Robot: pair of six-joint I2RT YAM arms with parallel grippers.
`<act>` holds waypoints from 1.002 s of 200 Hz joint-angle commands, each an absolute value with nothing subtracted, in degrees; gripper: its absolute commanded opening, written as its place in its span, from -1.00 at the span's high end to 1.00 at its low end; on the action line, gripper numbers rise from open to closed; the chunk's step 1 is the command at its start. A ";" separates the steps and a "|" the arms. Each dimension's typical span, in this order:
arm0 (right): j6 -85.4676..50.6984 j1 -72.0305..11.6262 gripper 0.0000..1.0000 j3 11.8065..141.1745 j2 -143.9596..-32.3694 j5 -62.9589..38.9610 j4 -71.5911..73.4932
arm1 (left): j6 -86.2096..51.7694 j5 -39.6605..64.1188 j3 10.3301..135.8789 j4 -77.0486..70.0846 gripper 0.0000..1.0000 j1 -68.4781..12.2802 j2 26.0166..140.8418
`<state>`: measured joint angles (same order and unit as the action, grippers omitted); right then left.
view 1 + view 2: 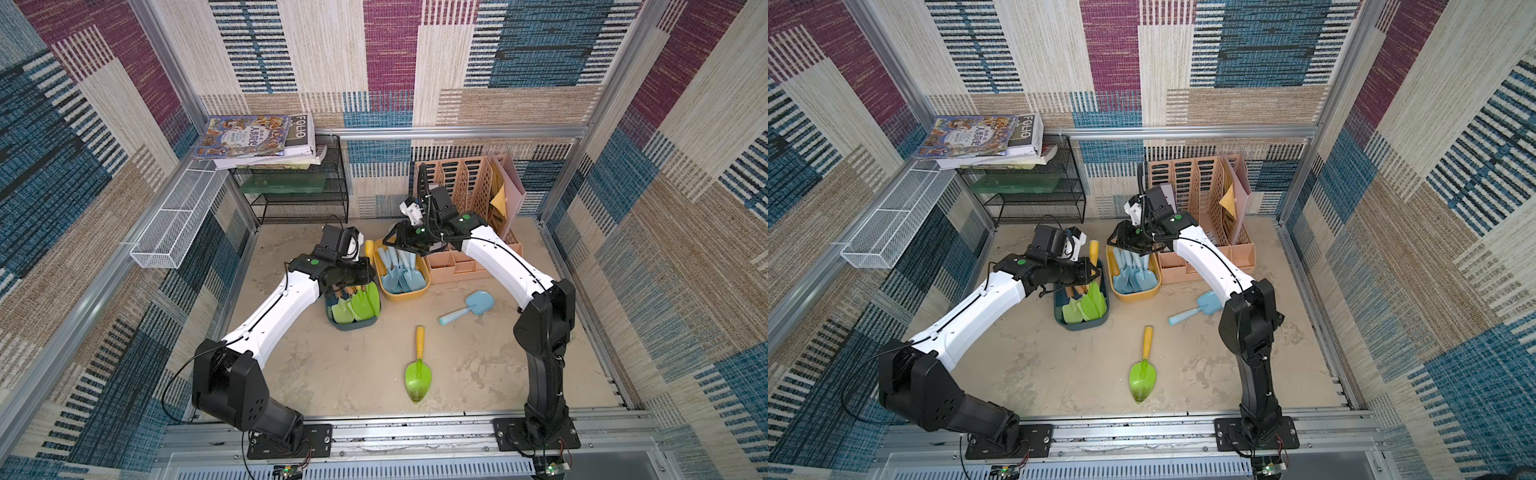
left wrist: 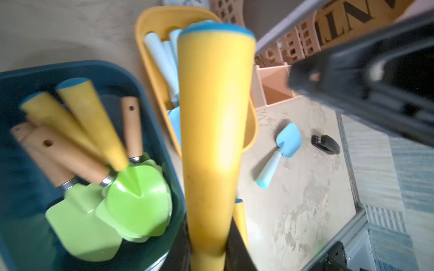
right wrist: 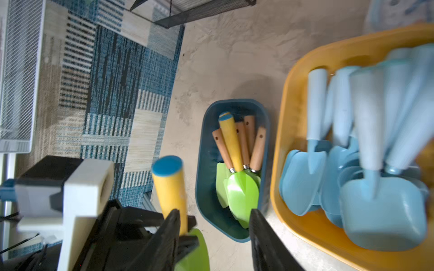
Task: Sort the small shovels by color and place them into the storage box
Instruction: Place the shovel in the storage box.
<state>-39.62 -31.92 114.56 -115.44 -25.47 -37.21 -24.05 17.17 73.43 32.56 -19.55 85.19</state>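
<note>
Left pincer (image 1: 360,270): I read it clamped on yellow-handled green-bladed shovel (image 2: 212,131), by far right edge of dark teal plastic box (image 1: 351,326) holding green shovels (image 1: 357,307).
Right pincer (image 1: 409,248): jaws apart, empty, above yellow plastic box (image 1: 409,296) of pale blue shovels (image 1: 403,276).
Table (image 1: 332,374): loose green shovel (image 1: 418,372) near centre; loose pale blue shovel (image 1: 469,309) right.

Green shovels (image 1: 360,306) are being shown in a teal box (image 1: 353,327), pale blue shovels (image 1: 401,278) in a yellow box (image 1: 405,297); walls (image 1: 440,54) are being covered by striped blue-maroon-beige patchwork.
</note>
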 commanded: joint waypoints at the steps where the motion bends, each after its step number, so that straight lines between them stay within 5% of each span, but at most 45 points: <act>1: -39.42 -30.79 -0.01 110.75 -112.82 -20.51 -36.92 | -26.67 20.07 70.11 28.26 1.00 -16.27 82.78; 85: -39.38 -29.27 0.02 102.33 -109.01 -21.72 -33.83 | -26.80 30.20 64.42 19.71 1.00 -2.99 85.91; 200: -39.14 -29.00 0.02 99.50 -107.31 -20.13 -33.59 | -21.05 32.67 66.00 21.66 1.00 -2.29 97.95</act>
<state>-39.22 -29.10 99.68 -107.96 -20.75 -34.81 -22.35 31.48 65.78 21.58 -2.39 96.97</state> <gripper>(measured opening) 0.490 0.185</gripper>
